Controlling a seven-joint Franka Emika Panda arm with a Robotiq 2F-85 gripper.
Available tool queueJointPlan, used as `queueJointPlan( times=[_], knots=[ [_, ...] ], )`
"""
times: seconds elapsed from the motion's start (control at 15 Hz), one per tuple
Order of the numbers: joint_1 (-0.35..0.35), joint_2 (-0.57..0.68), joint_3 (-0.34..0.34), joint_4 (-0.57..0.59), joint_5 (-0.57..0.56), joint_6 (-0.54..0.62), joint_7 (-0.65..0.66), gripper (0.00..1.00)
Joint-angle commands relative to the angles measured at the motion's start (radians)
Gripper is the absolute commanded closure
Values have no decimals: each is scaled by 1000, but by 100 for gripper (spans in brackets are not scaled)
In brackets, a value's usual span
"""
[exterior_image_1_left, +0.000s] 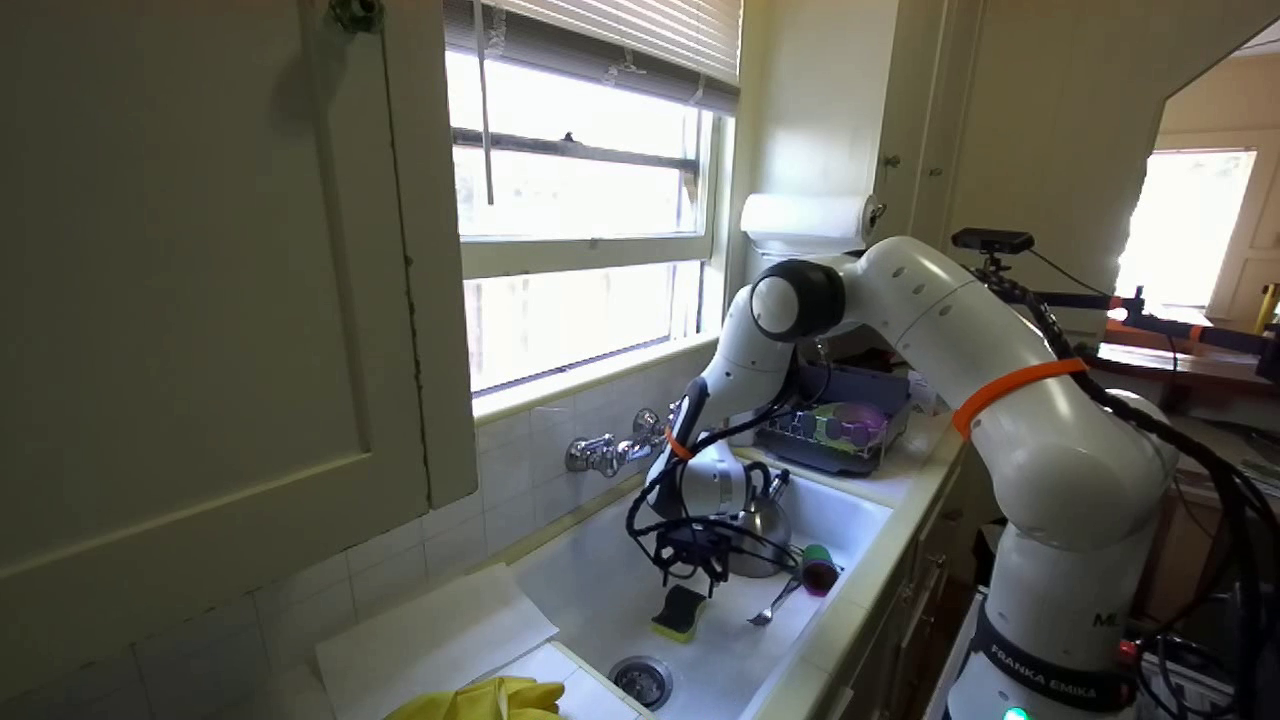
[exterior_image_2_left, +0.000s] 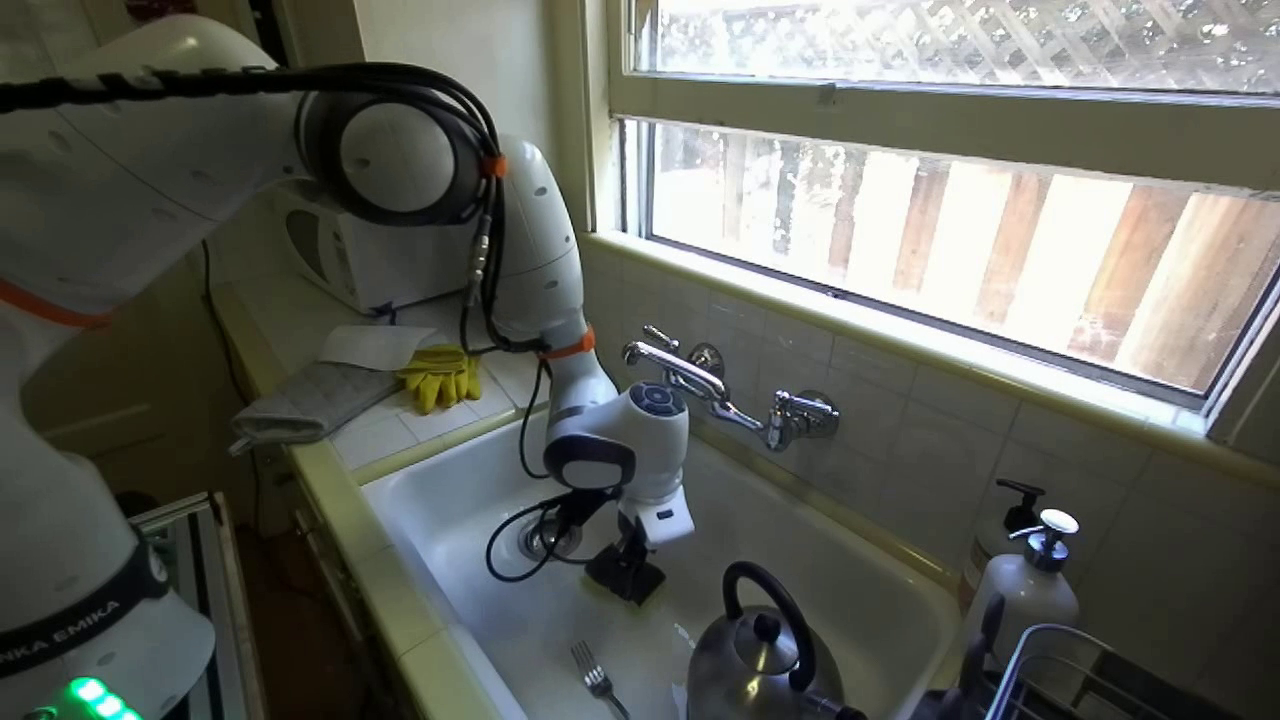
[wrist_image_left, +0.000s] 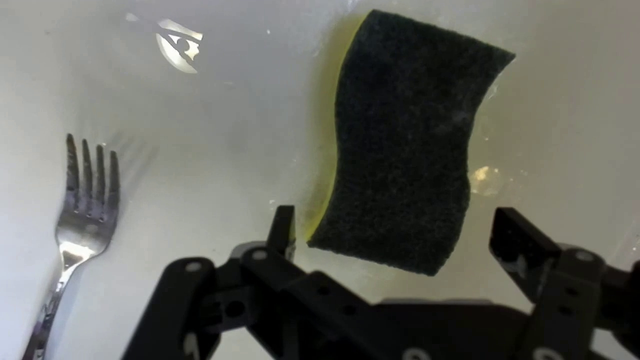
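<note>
A sponge with a dark scouring top and a yellow underside (wrist_image_left: 405, 140) lies flat in the white sink (exterior_image_1_left: 725, 655). In an exterior view the sponge (exterior_image_1_left: 682, 610) shows just below my gripper (exterior_image_1_left: 690, 586). In the wrist view my gripper (wrist_image_left: 395, 216) is open, its fingertips apart on either side of the sponge's near end, with visible gaps. It holds nothing. In an exterior view the gripper (exterior_image_2_left: 626, 572) covers most of the sponge. A metal fork (wrist_image_left: 87, 230) lies left of the sponge in the wrist view; it also shows in both exterior views (exterior_image_1_left: 770, 608) (exterior_image_2_left: 597, 680).
A steel kettle (exterior_image_2_left: 745, 665) and a green and dark-red cup (exterior_image_1_left: 818, 572) are in the sink. The drain (exterior_image_1_left: 641, 682) is near one end. A wall faucet (exterior_image_2_left: 690, 378) reaches over the sink. Yellow gloves (exterior_image_2_left: 440, 378), a dish rack (exterior_image_1_left: 840, 430) and a soap bottle (exterior_image_2_left: 1025, 600) stand around it.
</note>
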Motion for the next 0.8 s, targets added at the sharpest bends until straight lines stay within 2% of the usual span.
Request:
queueJointPlan(
  times=[0.0, 0.47, 0.53, 0.6, 0.73],
  knots=[
    [-11, 69, 17, 74, 12, 20, -25, 0],
    [16, 119, -5, 132, -5, -15, -14, 0],
    [15, 123, -3, 135, -5, -15, -16, 5],
    [12, 125, 1, 137, -4, -13, -20, 26],
    [10, 127, 3, 138, -3, -10, -23, 30]
  ],
)
